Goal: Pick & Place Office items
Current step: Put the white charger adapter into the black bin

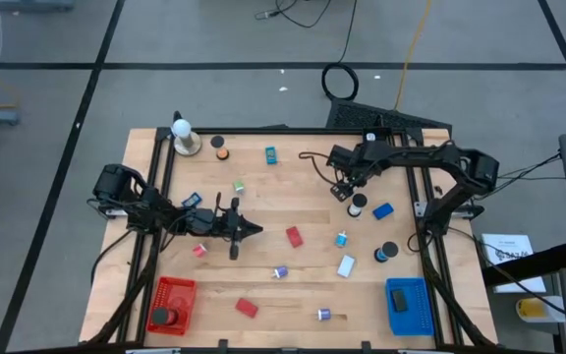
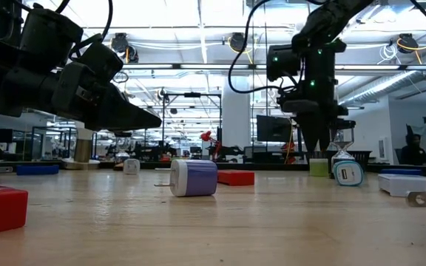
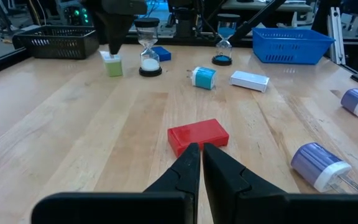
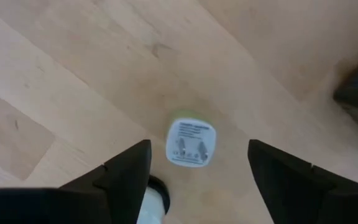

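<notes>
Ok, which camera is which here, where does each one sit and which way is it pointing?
High: above the table, looking straight down; shows left gripper and right gripper.
Low: at tabletop height, looking level across it; both grippers hang in from above.
Left wrist: on the left arm, looking forward past its shut fingers at the red block.
Right wrist: on the right arm, looking down between its open fingers at the green plug.
Shared: the left wrist view also shows that plug under the right gripper.

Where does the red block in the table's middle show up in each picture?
High view: red block, mid-table.
Low view: red block, centre, behind the purple plug.
Left wrist view: red block, centre.
Right wrist view: not in it.
Landmark: purple plug, nearby in three views.
</notes>
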You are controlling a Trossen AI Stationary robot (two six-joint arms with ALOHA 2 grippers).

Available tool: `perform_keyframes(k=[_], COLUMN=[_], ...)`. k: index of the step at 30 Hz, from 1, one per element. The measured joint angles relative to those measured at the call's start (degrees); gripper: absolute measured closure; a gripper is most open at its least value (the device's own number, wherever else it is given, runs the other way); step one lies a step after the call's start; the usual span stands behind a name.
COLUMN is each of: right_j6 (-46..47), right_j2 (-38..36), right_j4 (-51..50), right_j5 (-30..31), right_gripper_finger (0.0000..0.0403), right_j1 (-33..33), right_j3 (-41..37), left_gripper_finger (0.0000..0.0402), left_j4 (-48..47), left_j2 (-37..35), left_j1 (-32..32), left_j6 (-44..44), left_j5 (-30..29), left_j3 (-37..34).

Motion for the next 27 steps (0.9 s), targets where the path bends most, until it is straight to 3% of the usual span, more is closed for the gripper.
perform_keyframes(k=[15,27], right_j6=[1.80,3.32], right_j2=[0.56,0.55], right_j4=[8.08,12.27], right_j5=[-4.22,-4.05], right_gripper_finger=[0.0163,0.0229], right_j1=[-0.07,-0.53], right_j3=[-5.71,-7.83], left_gripper_finger=[0.0376,0.0376], left_j4=[0.00,0.00], left_j2=[0.00,0.00], left_j1=[0.00,0.00], left_j6=[-0.11,-0.14], left_j5=[0.03,0.03], left_j3=[0.00,0.00])
